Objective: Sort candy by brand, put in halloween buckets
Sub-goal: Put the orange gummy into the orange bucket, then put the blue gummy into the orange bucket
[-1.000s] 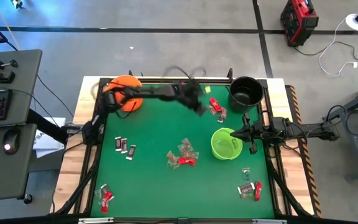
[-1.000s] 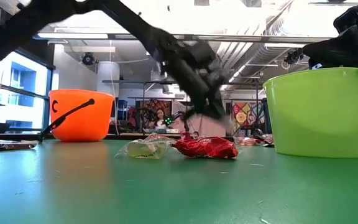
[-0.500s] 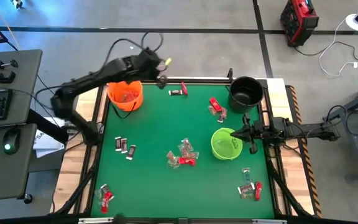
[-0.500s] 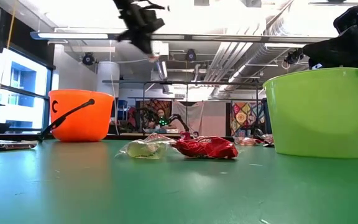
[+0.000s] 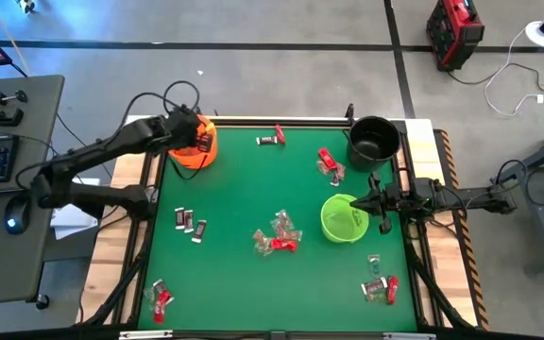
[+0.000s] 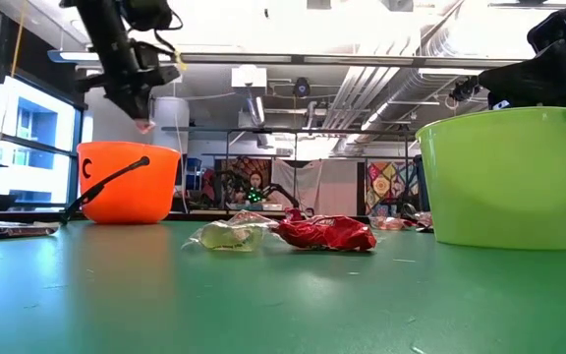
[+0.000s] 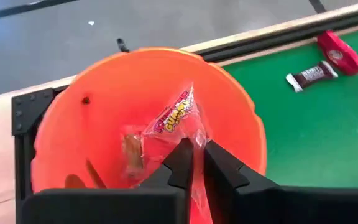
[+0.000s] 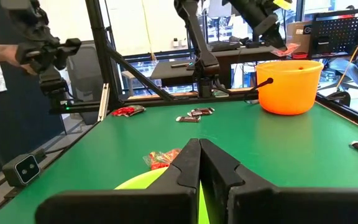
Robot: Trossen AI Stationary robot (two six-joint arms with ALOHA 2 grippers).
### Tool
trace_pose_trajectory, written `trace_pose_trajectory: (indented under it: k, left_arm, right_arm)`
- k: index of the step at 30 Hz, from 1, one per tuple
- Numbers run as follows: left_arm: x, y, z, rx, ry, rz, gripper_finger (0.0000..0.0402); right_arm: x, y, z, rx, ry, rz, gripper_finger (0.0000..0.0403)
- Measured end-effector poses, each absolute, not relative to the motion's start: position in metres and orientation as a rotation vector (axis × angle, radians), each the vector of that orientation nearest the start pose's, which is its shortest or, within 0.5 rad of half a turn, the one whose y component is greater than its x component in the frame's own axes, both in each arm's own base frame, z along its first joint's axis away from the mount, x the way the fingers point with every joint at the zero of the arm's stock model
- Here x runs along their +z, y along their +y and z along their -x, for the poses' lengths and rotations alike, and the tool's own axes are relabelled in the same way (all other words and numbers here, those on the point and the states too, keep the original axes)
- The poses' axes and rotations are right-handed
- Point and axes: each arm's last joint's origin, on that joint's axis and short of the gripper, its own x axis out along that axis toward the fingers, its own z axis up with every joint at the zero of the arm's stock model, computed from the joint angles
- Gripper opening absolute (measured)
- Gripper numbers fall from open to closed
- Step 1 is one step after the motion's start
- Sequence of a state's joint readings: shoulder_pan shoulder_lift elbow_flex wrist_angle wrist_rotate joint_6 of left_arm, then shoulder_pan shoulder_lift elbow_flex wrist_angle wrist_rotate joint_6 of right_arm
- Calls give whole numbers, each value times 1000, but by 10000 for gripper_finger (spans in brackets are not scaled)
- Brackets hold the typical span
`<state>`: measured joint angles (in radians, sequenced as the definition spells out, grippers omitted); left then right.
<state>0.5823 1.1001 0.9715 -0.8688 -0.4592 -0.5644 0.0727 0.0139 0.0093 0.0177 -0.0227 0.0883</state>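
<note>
— What am I looking at, surface-wise?

— I see a matt green mat [image 5: 244,198], cloth-like and smooth, framed by pale bare wood [image 5: 126,241] and dark metal rails [image 5: 281,120]. The orange bucket [image 7: 104,99] looks like smooth plastic with a soft sheen; the green bucket [image 6: 504,177] is similar, slightly translucent; the black bucket [image 5: 373,140] is glossy.

— And the candy?

— I see a clear crinkly film wrapper [image 7: 179,118], shiny, pinched in the left gripper [image 7: 194,152], whose fingers look like matt black plastic. The red wrapper [image 6: 327,232] on the mat is glossy foil, creased; the clear wrapper [image 6: 226,234] beside it is glassy.
</note>
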Motion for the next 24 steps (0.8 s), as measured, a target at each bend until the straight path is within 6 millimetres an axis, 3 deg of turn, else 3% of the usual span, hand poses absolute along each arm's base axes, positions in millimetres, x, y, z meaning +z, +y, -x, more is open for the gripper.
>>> trace_pose_trajectory:
  k: [10, 15, 19, 24]
  left_arm:
    - [289, 132, -151, 1269, 731, 562, 109]
    - [290, 131, -151, 1226, 685, 668, 145]
    - [303, 123, -163, 957, 575, 718, 153]
    - [333, 97, -191, 441, 374, 550, 149]
  right_arm:
    - [167, 8, -98, 96, -8, -89, 0]
    - [167, 8, -98, 96, -8, -89, 0]
    - [167, 8, -98, 96, -9, -89, 0]
    - [167, 8, -98, 96, -9, -89, 0]
